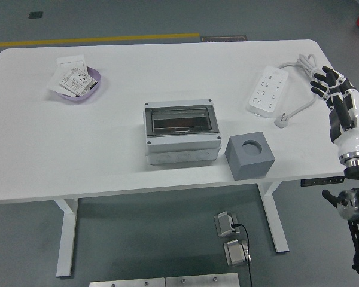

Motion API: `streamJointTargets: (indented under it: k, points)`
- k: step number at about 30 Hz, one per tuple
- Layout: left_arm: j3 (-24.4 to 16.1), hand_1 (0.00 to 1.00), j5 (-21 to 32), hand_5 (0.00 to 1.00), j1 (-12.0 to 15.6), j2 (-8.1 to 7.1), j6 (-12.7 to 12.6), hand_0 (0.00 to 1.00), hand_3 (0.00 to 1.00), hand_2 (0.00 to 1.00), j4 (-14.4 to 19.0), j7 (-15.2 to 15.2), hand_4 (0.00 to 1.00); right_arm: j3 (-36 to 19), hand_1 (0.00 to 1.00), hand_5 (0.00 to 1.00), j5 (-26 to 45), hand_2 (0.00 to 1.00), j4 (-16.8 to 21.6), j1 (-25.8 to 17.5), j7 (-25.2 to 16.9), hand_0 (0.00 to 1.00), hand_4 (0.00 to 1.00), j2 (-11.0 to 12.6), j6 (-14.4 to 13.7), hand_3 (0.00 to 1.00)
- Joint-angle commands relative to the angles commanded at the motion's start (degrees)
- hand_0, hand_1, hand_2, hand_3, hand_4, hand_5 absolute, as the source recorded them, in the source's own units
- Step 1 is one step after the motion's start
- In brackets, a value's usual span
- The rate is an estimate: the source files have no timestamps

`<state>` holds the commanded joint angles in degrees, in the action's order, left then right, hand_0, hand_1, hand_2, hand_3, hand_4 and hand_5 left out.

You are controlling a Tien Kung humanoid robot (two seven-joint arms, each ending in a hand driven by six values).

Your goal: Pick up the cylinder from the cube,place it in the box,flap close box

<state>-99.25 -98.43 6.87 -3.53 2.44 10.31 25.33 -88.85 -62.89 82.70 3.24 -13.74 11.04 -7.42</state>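
A grey cube (249,155) with a round hole in its top stands near the table's front edge, right of centre. The hole looks empty and I see no cylinder. A grey box (180,131) with a dark see-through flap lying shut stands just left of the cube. My right hand (331,85) is over the table's right edge, fingers spread and holding nothing, well right of the cube. My left arm is out of view.
A white power strip (267,90) with its cable and plug (283,118) lies at the right, close to my right hand. A purple dish (93,87) with paper packets sits at the far left. The white table (78,143) ends just right of my hand.
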Motion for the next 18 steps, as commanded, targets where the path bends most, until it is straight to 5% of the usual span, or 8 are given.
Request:
streamJointTargets:
  k: [18]
  points:
    - [-0.8,0.778,-0.3,0.079,0.2,0.23,2.7,0.781,0.587,0.750,0.0,2.8,0.702,0.6,0.746,0.717,-0.4,0.764,0.5,0.4,0.5,0.780,0.998,0.2,0.8,0.771]
